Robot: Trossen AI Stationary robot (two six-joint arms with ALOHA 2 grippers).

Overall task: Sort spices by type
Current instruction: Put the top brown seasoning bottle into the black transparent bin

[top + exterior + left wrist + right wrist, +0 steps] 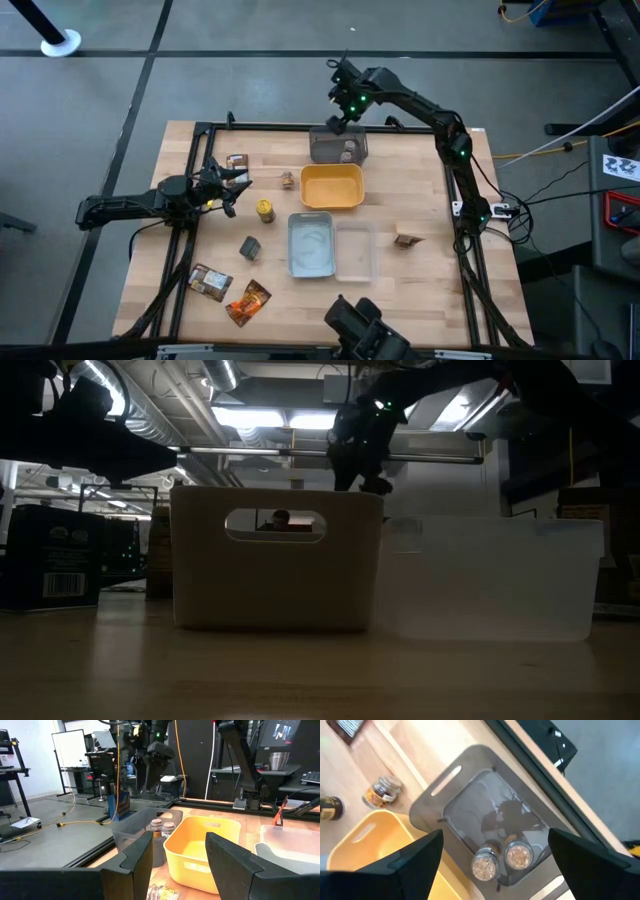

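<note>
Right gripper (341, 125) spread wide above the grey tray (322, 152); left gripper (232, 186) partly open, holding nothing, over the worktop's (420, 270) left side.

The right wrist view shows two small jars (501, 860) standing in the grey tray, a third jar (380, 791) outside by the yellow tray (332, 186). From above, foil packets (230, 292), a yellow-lidded jar (264, 210) and a dark box (249, 247) lie scattered. The low view shows mostly tray walls, arms dim.
</note>
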